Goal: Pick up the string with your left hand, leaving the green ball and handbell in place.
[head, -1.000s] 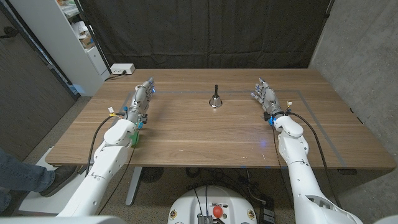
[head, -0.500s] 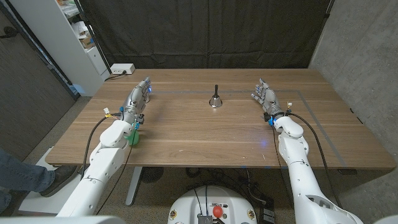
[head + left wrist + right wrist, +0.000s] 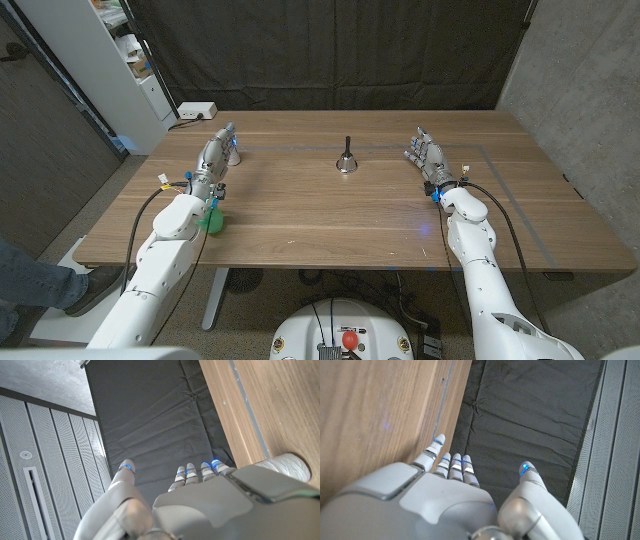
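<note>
Left hand (image 3: pixel 213 160) sits over the left part of the wooden table (image 3: pixel 330 215), fingers extended and pointing toward the far edge, holding nothing. In the left wrist view the same hand (image 3: pixel 200 505) shows fingers close side by side, thumb set apart. Just right of its fingers, at the far left of the table, stands a small pale cylindrical spool of string (image 3: pixel 233 154); the left wrist view shows it as a whitish wound roll (image 3: pixel 285 466) right beside the hand. Contact between the two: can't tell. A green ball (image 3: pixel 211 221) lies on the table near the left forearm, partly covered by the wrist.

Right hand (image 3: pixel 425 155) is at the right side of the table, fingers straight and slightly spread, nothing in it. Right wrist view: hand (image 3: pixel 445 495) with fingers together, thumb apart.

A small metal handbell with a dark upright handle (image 3: pixel 346 161) stands upright at the table's middle, well apart from both hands.

Black curtain (image 3: pixel 330 50) hangs behind the far edge.
</note>
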